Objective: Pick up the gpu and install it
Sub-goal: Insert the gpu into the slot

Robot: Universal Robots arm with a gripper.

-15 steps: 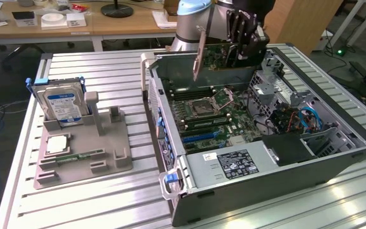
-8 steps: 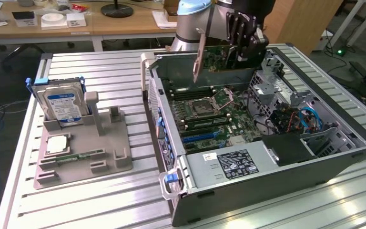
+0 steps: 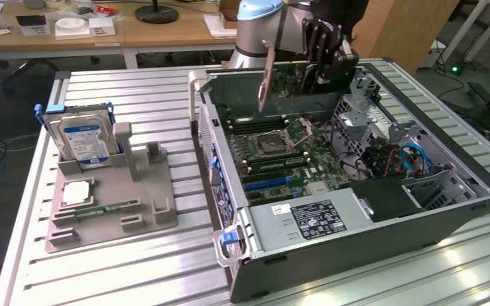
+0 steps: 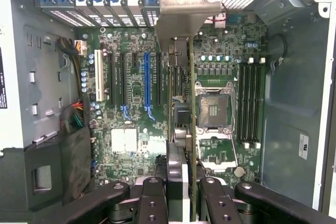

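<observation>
Gripping gpu (image 3: 286, 80) upright, long axis level

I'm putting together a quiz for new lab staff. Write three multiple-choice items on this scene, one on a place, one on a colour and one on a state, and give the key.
1. Where is the gpu?
A) lying on the metal table
B) held above the open computer case
C) on the wooden desk

2. What colour is the hard drive label?
A) red
B) blue and white
C) yellow

3. How is the gripper?
A) open and empty
B) shut on the hard drive
C) shut on the gpu

Key: 1 B, the card hangs over the motherboard. 2 B, it shows on the drive standing in the grey holder. 3 C, it clamps the card from both sides.
</observation>
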